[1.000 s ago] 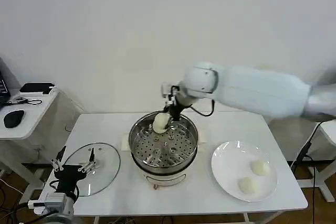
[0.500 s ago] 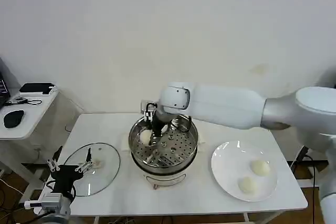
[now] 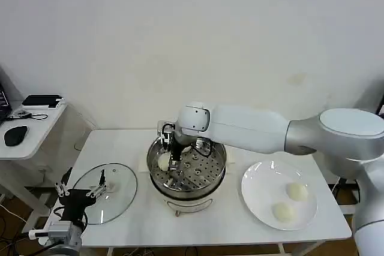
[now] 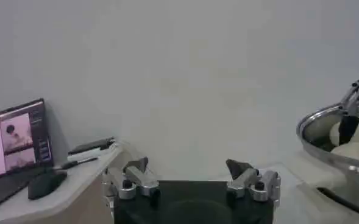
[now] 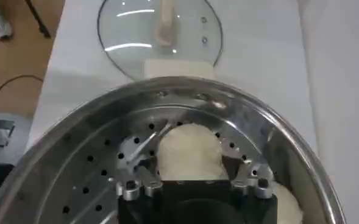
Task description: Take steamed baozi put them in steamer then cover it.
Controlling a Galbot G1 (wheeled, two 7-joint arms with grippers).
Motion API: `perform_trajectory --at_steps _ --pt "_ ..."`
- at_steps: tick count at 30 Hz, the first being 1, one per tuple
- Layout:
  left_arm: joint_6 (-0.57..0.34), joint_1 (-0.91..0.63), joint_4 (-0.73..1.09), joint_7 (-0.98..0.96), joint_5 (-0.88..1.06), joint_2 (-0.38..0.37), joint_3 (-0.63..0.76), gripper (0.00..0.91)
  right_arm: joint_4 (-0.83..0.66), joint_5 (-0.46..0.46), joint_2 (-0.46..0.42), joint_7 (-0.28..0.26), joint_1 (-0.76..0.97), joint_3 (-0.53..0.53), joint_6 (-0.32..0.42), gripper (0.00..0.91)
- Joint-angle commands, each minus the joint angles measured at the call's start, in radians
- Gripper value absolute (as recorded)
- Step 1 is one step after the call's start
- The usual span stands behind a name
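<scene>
**Operator:** Start close in. What is nearest me?

**Spotter:** Your left gripper (image 3: 80, 198) hangs at the near left corner of the surface (image 3: 228, 223), jaws apart and holding nothing. Just beyond it the glass lid (image 3: 107, 192) lies flat on the surface, to the steamer's left. On the near right, the plate (image 3: 259, 185) carries two baozi on the plate (image 3: 290, 201), side by side and apart from each other.

**Operator:** And the steamer itself?

**Spotter:** The steamer (image 3: 192, 195) stands mid-surface, uncovered. Your right gripper (image 5: 190, 180) is down inside it, on its left side, jaws open around a baozi (image 5: 188, 152). That bun looks low in the pot, by the perforated tray. I cannot tell if it touches. A second baozi (image 5: 287, 210) sits in the pot just beside it.

**Operator:** So which step am I in?

**Spotter:** By my reading, you are placing the second of four buns. Roughly halfway through loading, with the covering not begun.

**Operator:** What does the next move need?

**Spotter:** Make sure the bun is on the tray and keep the jaws open, so the soft dough doesn't stick or roll. Lift straight up, clear of the rim, then swing to the plate for the next one.
</scene>
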Motion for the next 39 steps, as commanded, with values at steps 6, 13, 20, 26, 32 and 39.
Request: perform_trajectory --at_steps 6,13,20,26,32,39 --pt "0.001 0.003 -0.007 0.000 -0.001 0.002 0.004 0.907 0.134 -0.006 -0.144 -0.020 0.169 -0.006 0.026 0.907" --pt "0.003 0.009 -0.020 0.001 -0.007 0.003 0.004 0.907 0.296 -0.090 -0.421 -0.149 0.267 -0.041 0.121 0.907" --pt "0.006 0.010 -0.028 0.001 -0.004 0.010 0.026 0.907 0.467 -0.327 -0.795 -0.267 0.245 -0.056 0.259 0.907" --pt "0.006 0.009 -0.015 0.001 0.001 0.020 0.046 0.907 0.539 -0.475 -1.010 -0.325 0.088 0.011 0.336 0.907" --pt "0.006 0.006 -0.003 0.001 0.013 0.019 0.061 0.907 0.540 -0.610 -1.151 -0.365 -0.185 0.225 0.431 0.907" --pt "0.005 0.005 0.010 0.000 0.018 0.015 0.068 0.907 0.551 -0.752 -1.216 -0.381 -0.514 0.430 0.499 0.907"
